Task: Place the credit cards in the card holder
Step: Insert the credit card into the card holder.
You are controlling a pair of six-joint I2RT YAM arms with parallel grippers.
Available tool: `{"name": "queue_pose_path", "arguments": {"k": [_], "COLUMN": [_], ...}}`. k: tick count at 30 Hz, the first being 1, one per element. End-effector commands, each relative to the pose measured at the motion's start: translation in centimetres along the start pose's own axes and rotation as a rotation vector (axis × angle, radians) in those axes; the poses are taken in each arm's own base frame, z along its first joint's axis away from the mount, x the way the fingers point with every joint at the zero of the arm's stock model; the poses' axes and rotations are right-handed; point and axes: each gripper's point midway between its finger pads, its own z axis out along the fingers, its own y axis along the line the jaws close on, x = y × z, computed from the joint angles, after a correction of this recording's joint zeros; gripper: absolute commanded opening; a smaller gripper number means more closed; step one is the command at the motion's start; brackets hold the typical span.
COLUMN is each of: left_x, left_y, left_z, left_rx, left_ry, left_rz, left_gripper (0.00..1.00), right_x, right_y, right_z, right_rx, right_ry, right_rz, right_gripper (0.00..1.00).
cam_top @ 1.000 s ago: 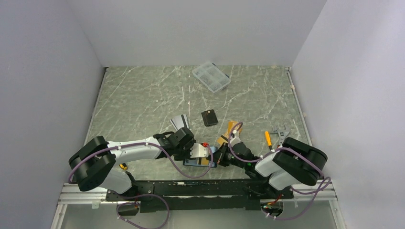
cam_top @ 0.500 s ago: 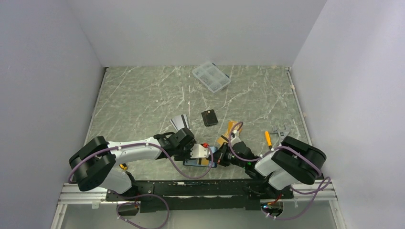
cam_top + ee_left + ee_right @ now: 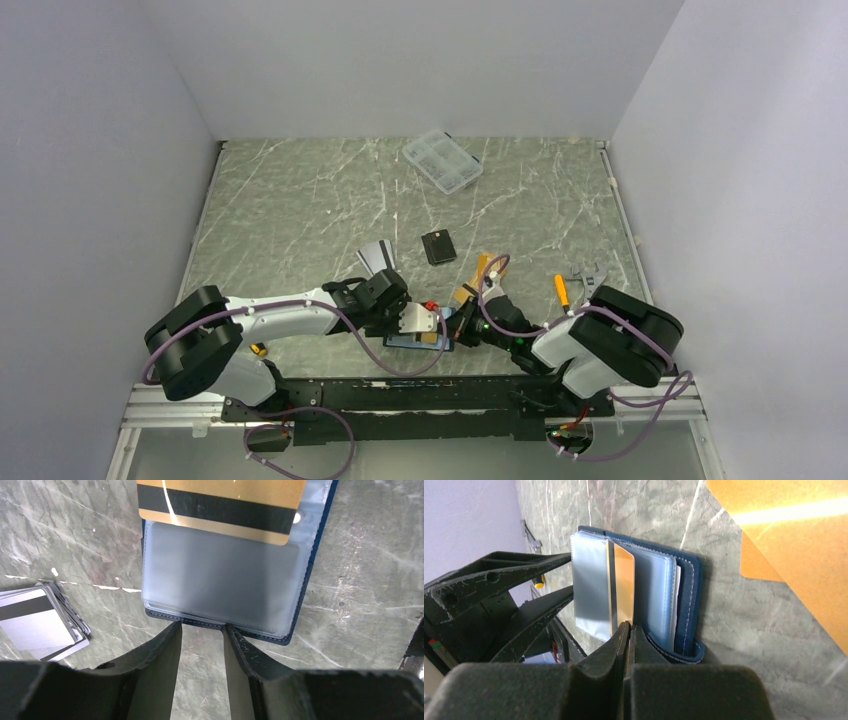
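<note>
Card holder: the navy card holder (image 3: 220, 580) lies open and flat on the marble table (image 3: 300, 200), close to the near edge between the 2 grippers, with its clear plastic sleeves facing up.
Left gripper: the left gripper (image 3: 202, 630) sits at the holder's edge on the left arm's side. Its 2 fingers are slightly apart, bare table shows in the gap between them, and both tips touch the holder's rim.
Right gripper: the right gripper (image 3: 628, 626) is at the opposite side of the holder, its fingers pressed together on 1 edge of the gold card.
Gold card: the gold card (image 3: 220, 507), which has a black magnetic stripe, stands on edge among the holder's sleeves. Whether it is inside a sleeve or between 2 of them cannot be told.
Silver-grey cards: a small fanned stack of silver-grey cards (image 3: 35, 625) lies on the table near the holder, on the far-left side.
Loose orange-gold cards: the loose orange-gold cards lie overlapping, near the holder on the far-right side.
Black card: the black card (image 3: 438, 247) lies flat, farther back from the holder than the silver-grey stack.
Clear compartment box: the clear compartment box (image 3: 443, 161) is well apart from the holder, near the back edge.
Wrench and screwdriver: the wrench (image 3: 588, 273) and the orange-handled screwdriver (image 3: 563, 290) lie just beside each other, to the right of the holder.
</note>
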Motion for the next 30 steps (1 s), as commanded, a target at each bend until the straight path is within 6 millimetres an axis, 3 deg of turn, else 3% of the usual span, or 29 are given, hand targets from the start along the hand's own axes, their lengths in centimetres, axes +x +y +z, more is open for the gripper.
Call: {"name": "queue_pose_path", "arguments": {"k": [1,8,14,22,30], "left_x": [4.0,4.1,4.0,3.9,3.9], "left_y": [-3.3,-3.4,-3.3,-3.3,-3.3], "left_z": [0.4,0.4,0.5,0.4,0.4], "left_rx": [0.112,0.112,0.111,0.11,0.108], "left_ry": [0.144,0.149,0.147,0.146,0.146], "left_rz": [-0.009,-0.006,-0.005,-0.003,-0.003], "left_gripper": [0.42,0.42,0.41,0.4,0.39], "right_x": [0.5,1.3,1.4,3.0,3.2], "right_y": [-1.4,-1.4,-2.4,-3.0,-3.1], "right_z": [0.7,0.3,-0.5,-0.2,0.2], "right_rx": [0.065,0.067,0.117,0.132,0.132], "right_ry": [-0.005,0.013,0.014,0.105,0.153], "right_rz": [-0.004,-0.005,-0.013,-0.019,-0.049], "right_gripper": [0.0,0.0,0.0,0.0,0.0]}}
